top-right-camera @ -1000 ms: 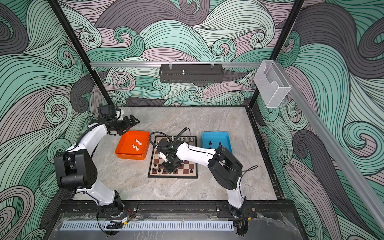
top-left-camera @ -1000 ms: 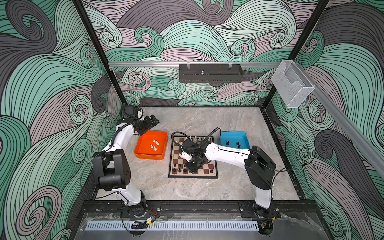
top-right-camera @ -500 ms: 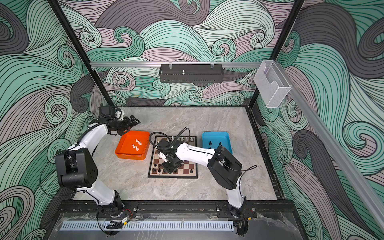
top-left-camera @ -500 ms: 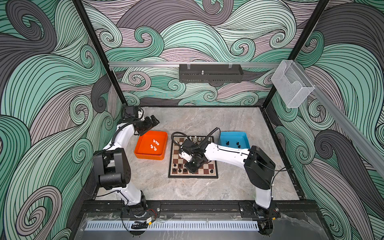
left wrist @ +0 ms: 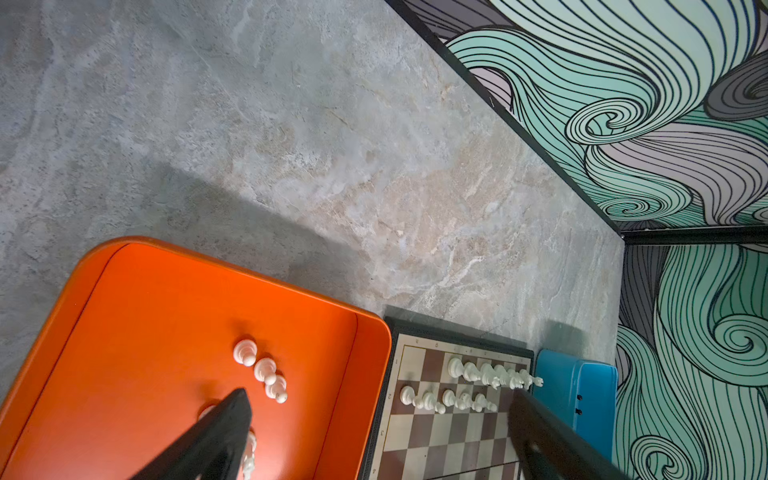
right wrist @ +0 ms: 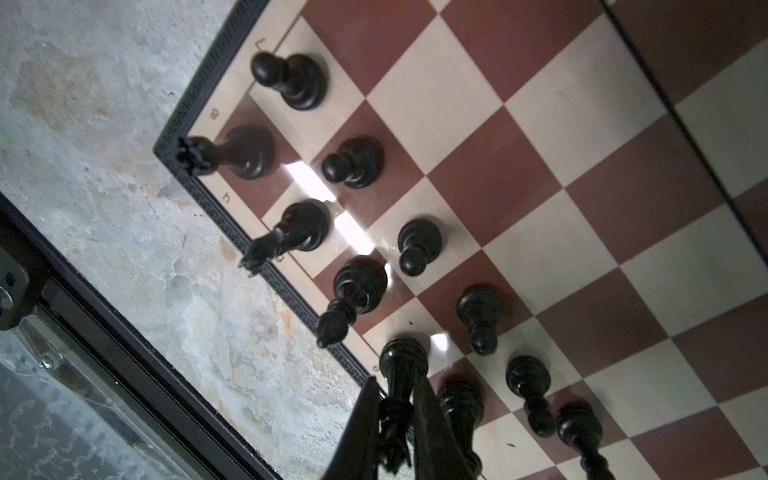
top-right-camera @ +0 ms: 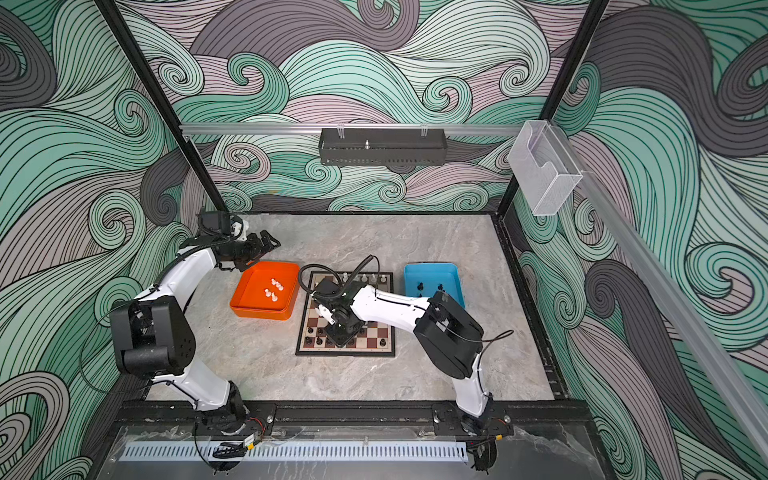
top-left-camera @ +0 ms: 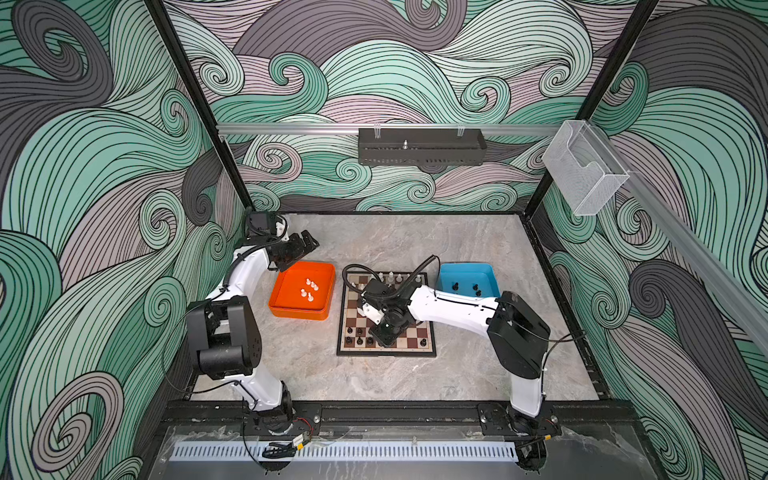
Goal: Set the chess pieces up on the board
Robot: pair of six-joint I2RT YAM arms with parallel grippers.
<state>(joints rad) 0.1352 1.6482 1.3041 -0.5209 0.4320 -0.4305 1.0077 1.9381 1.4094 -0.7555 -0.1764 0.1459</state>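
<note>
The board [top-left-camera: 415, 332] [top-right-camera: 376, 332] lies mid-table. White chess pieces [top-left-camera: 390, 277] [left wrist: 490, 374] fill part of its far two rows, and black ones [top-left-camera: 358, 337] [right wrist: 353, 162] stand along its near rows. My right gripper [top-left-camera: 384, 334] [top-right-camera: 340, 336] [right wrist: 395, 399] is low over the near rows, shut on a tall black piece [right wrist: 401, 361] whose base sits at a cream edge square. My left gripper [top-left-camera: 305, 245] [top-right-camera: 266, 241] [left wrist: 378, 395] hangs open and empty above the far corner of the orange tray [top-left-camera: 286, 305] [left wrist: 145, 311], which holds several white pawns [top-left-camera: 309, 289] [left wrist: 262, 368].
A blue tray [top-left-camera: 467, 270] [top-right-camera: 432, 270] with a few black pieces [top-left-camera: 465, 286] sits right of the board. The board's black frame [right wrist: 216, 224] and the table's front rail [right wrist: 104, 332] run close to the right gripper. The cage walls enclose the table.
</note>
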